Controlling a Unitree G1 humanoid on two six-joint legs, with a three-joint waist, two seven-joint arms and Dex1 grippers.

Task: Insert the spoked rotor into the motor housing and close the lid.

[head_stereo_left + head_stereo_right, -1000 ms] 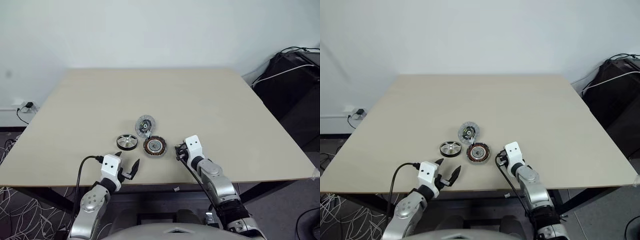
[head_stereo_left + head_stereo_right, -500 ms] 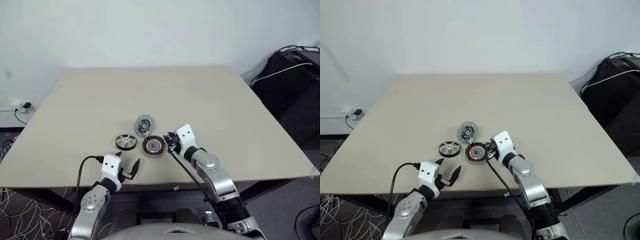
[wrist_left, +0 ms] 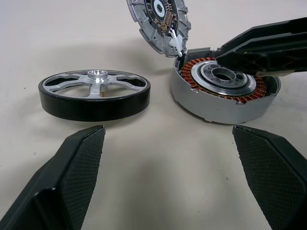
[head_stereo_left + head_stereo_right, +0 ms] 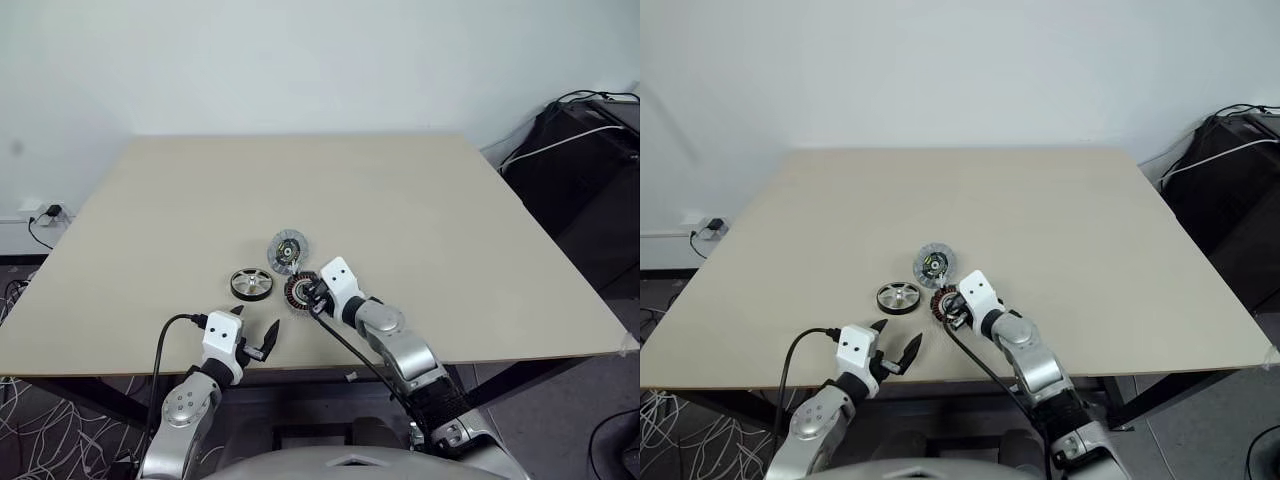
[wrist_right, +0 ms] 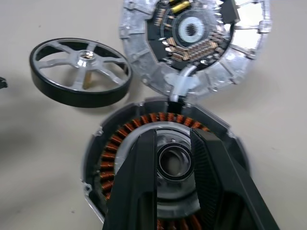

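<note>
Now left gripper [image 4: 257, 331] jaws gape empty; right gripper [image 5: 173, 158] jaws, narrowly parted, straddle motor housing [image 3: 223, 89] hub.

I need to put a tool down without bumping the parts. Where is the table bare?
Bare: the table beyond the lid and its right side. Crowded: rotor, lid and housing near the front edge, right gripper over the housing.

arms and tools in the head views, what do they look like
Both arms are silver-grey metal with rounded joint housings, each ending in a white boxy wrist block. The left tool and right tool each have two black, tapered fingers with a fine textured inner face. A black cable loops along each forearm to the wrist block.
</note>
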